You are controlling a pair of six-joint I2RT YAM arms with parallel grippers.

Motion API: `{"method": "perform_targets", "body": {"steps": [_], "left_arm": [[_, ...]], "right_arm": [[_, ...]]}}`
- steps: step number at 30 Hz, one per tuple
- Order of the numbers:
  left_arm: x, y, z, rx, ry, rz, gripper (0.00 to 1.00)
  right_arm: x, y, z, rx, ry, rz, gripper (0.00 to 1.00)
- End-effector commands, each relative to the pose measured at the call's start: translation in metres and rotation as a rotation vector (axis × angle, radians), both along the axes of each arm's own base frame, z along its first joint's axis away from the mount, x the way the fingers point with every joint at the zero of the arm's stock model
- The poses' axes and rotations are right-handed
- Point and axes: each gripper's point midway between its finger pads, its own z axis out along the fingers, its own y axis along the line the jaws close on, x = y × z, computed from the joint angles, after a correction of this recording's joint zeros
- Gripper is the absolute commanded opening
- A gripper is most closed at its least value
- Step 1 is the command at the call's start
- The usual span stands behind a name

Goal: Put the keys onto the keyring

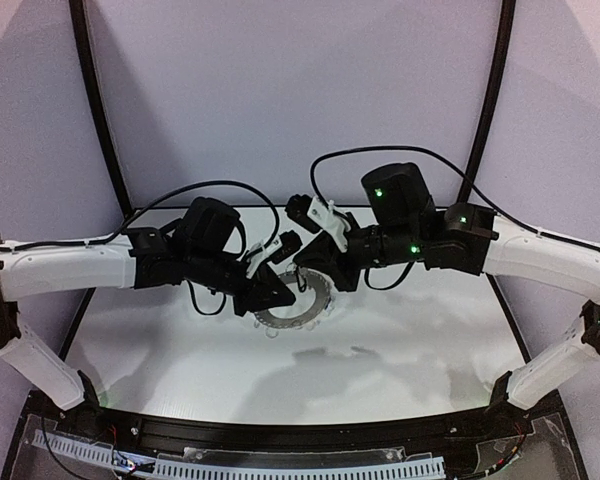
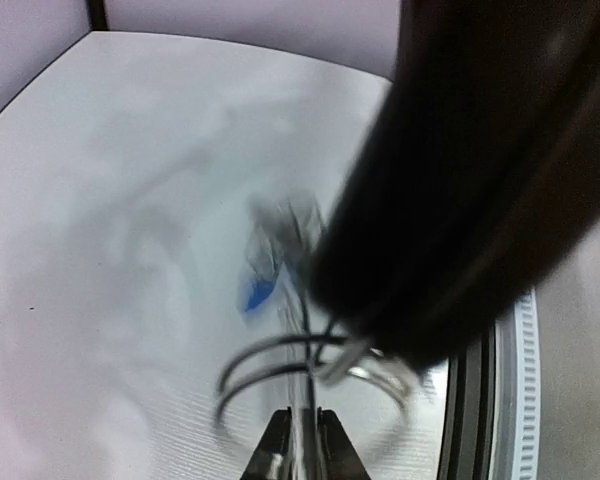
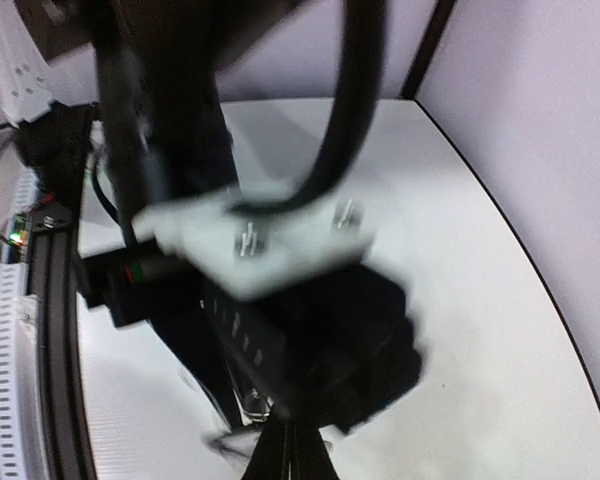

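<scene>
Grey keyring [image 1: 292, 318] is held up above the centre of the table [image 1: 430, 340], both arms meeting over its far edge. The left claw [image 2: 300, 455], fingers pinched nearly together, sits beside blurred wire loops [image 2: 270, 350]; a blue key head [image 2: 258, 292] shows beyond. The right claw [image 3: 285, 455] looks closed too; its hold cannot be told.

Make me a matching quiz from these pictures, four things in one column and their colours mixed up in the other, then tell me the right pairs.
Things:
1. keyring
2. key head in the left wrist view
3. table
4. arm lights

Colours:
A. green
B. white
C. grey
D. blue

Pairs: 1-C, 2-D, 3-B, 4-A.
</scene>
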Motion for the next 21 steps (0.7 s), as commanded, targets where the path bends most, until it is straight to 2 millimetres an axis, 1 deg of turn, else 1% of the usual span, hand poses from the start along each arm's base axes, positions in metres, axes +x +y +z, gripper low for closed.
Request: {"method": "perform_targets", "body": {"steps": [1,3,4,5,6,7,8,9,10,12,13,14,15,17,19,21], "left_arm": [[-0.023,0.020,-0.025,0.103,0.036,-0.054,0.09],[-0.022,0.021,-0.024,0.095,0.025,-0.045,0.08],[-0.022,0.021,-0.022,0.076,0.012,-0.048,0.10],[-0.025,0.020,-0.015,0.051,0.010,-0.063,0.12],[-0.028,0.019,-0.011,0.034,0.009,-0.075,0.19],[-0.033,0.018,-0.004,0.002,0.004,-0.101,0.24],[-0.035,0.018,-0.001,-0.013,0.001,-0.114,0.33],[-0.041,0.018,0.006,-0.037,-0.007,-0.141,0.48],[-0.046,0.019,0.014,-0.064,-0.022,-0.166,0.53],[-0.052,0.021,0.021,-0.087,-0.035,-0.190,0.76],[-0.055,0.023,0.031,-0.115,-0.054,-0.205,0.93],[-0.059,0.026,0.042,-0.140,-0.073,-0.212,0.96],[-0.059,0.027,0.046,-0.153,-0.077,-0.208,0.97],[-0.063,0.031,0.063,-0.204,-0.119,-0.202,0.99],[-0.061,0.033,0.070,-0.229,-0.155,-0.190,0.99],[-0.056,0.031,0.070,-0.233,-0.170,-0.170,0.99]], "right_arm": [[-0.009,-0.006,0.038,0.063,0.027,0.065,0.00],[-0.014,-0.006,0.038,0.056,0.045,0.090,0.00],[-0.020,-0.005,0.037,0.053,0.064,0.125,0.00],[-0.025,-0.003,0.034,0.050,0.074,0.156,0.00],[-0.027,-0.002,0.032,0.047,0.079,0.168,0.00],[-0.029,-0.001,0.030,0.039,0.078,0.187,0.00],[-0.030,-0.001,0.029,0.033,0.075,0.196,0.00],[-0.031,-0.001,0.027,0.019,0.066,0.209,0.00],[-0.033,-0.002,0.025,0.007,0.062,0.228,0.00],[-0.038,-0.003,0.023,-0.006,0.052,0.266,0.00],[-0.044,-0.003,0.021,-0.014,0.050,0.304,0.00],[-0.047,-0.003,0.020,-0.017,0.049,0.322,0.00],[-0.048,-0.003,0.019,-0.019,0.049,0.332,0.00],[-0.053,-0.003,0.017,-0.023,0.055,0.361,0.00],[-0.055,-0.002,0.016,-0.024,0.058,0.373,0.00],[-0.055,-0.001,0.016,-0.021,0.062,0.381,0.00]]}}
